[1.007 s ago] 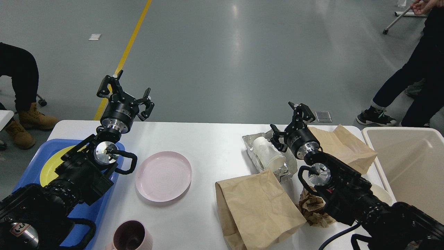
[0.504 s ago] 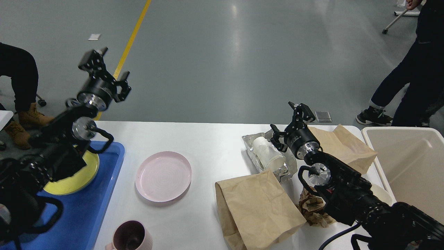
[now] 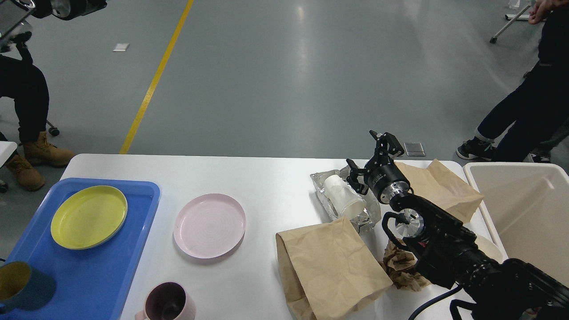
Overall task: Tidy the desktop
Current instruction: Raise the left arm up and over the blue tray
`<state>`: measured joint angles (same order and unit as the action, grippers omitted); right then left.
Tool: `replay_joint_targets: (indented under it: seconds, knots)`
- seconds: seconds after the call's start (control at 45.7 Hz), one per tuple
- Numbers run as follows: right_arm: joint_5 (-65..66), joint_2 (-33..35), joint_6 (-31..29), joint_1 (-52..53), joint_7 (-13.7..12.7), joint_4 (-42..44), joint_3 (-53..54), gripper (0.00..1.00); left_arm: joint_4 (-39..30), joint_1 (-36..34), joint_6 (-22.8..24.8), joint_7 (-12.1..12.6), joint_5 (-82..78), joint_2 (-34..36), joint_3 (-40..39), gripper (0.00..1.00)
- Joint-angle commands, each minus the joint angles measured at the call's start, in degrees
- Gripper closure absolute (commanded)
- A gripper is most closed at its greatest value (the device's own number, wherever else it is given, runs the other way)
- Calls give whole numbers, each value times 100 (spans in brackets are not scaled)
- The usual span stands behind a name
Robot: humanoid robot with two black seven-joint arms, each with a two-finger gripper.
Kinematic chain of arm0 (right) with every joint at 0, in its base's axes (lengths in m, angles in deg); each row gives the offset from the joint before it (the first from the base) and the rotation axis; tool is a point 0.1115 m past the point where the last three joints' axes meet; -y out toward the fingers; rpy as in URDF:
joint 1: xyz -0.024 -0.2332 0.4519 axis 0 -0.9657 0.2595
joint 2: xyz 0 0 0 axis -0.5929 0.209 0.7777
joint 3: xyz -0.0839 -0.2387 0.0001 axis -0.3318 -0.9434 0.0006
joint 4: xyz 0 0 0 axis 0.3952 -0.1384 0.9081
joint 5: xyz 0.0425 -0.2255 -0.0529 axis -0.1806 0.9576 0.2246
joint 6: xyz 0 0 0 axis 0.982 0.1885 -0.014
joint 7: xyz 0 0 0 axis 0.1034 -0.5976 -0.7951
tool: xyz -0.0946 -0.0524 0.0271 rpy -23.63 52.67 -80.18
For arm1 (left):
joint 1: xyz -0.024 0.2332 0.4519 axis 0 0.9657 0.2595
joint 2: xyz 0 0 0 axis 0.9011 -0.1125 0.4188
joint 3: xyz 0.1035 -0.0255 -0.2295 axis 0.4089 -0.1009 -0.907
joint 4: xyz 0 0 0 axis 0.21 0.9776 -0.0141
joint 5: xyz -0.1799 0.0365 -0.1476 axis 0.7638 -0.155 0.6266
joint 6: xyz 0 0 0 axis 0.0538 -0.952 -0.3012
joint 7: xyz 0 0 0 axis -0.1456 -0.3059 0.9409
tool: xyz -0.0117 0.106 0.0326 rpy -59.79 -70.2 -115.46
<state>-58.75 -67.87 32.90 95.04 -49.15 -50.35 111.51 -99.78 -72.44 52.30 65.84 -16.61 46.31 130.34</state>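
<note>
- Right claw (image 3: 372, 156) hangs released, fingers spread, over the far right part of the desk (image 3: 275, 178); the left arm (image 3: 53, 8) shows only at the top left corner of the view, its claw out of sight.
- Desk, white, fills the lower half of the view.
- Blue tray (image 3: 102, 275) lies at the desk's left edge, holding a yellow plate (image 3: 89, 217) and a dark cup (image 3: 15, 281).
- Pink plate (image 3: 209, 225) sits just right of the tray.
- Pink mug (image 3: 166, 302) stands at the near edge.
- Paper bag (image 3: 326, 266) lies near the front, right of centre.
- Silver foil tray with a white cup (image 3: 344, 200) lies just beside the claw.
- Second paper bag (image 3: 438, 186) lies at the far right corner.
- Cream bin (image 3: 524, 209) stands past the right edge.
</note>
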Motion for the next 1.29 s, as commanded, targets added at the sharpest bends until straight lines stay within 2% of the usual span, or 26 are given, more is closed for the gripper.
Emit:
replay_joint_targets:
  seconds: [0.0, 0.109, 0.197, 0.263, 0.285, 0.482, 0.657, 0.723, 0.854, 1.051, 1.139, 1.27]
  knots:
    - [1, 0, 0, 0, 0, 0, 0, 0, -1110, -758, 8, 1, -12, 169, 703, 4]
    - [1, 0, 0, 0, 0, 0, 0, 0, -2349, -1567, 156, 1, -21, -41, 2152, 4]
    - [1, 0, 0, 0, 0, 0, 0, 0, -3325, -2164, 577, 1, -21, -279, 3199, 4]
    - [1, 0, 0, 0, 0, 0, 0, 0, -3651, -2569, 1095, 1, -38, -297, 3447, 4]
    - [1, 0, 0, 0, 0, 0, 0, 0, -3678, -2736, 1489, 1, -47, -288, 3464, 4]
    - [1, 0, 0, 0, 0, 0, 0, 0, -3801, -3545, 3442, 1, -214, -323, 3579, 4]
    - [1, 0, 0, 0, 0, 0, 0, 0, -3933, -4056, 3442, 1, -557, -350, 3869, 4]
    - [1, 0, 0, 0, 0, 0, 0, 0, -4108, -4117, 3442, 1, -583, -647, 4044, 4]
    - [1, 0, 0, 0, 0, 0, 0, 0, -5013, -4828, 3442, 1, -645, -1333, 4519, 4]
    - [1, 0, 0, 0, 0, 0, 0, 0, -6340, -5953, 3442, 36, -645, -1606, 4537, 4]
    - [1, 0, 0, 0, 0, 0, 0, 0, -6859, -6384, 3442, 36, -645, -1966, 4528, 4]
    - [1, 0, 0, 0, 0, 0, 0, 0, -7229, -6578, 3442, 54, -645, -2204, 4572, 4]
